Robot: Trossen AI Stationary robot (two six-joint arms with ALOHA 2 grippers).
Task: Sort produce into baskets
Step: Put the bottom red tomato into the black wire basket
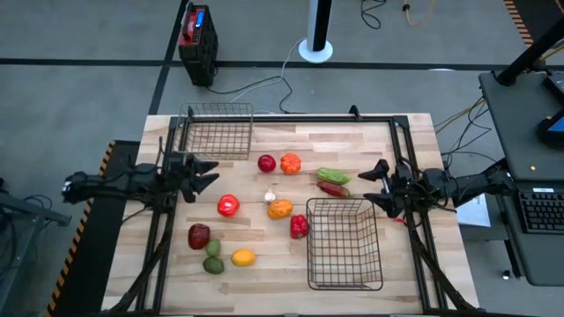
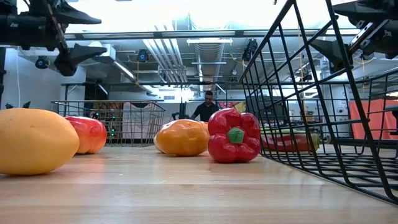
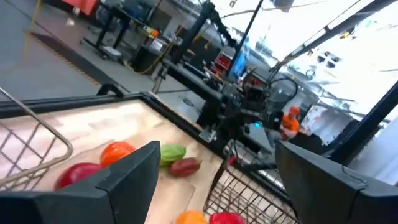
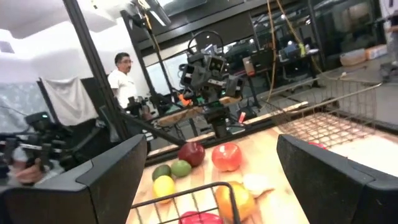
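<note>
Sitting apart, 2 baskets (image 1: 344, 244) (image 1: 217, 130) hold nothing.

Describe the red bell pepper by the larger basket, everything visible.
The red bell pepper is glossy, plastic-looking and lobed, lying on its side on the wooden table so its green stem cap faces the low camera. It sits just beside the larger basket, outside its left wall; contact is unclear. An orange pepper-like piece lies nearby. No gripper touches it.
</note>
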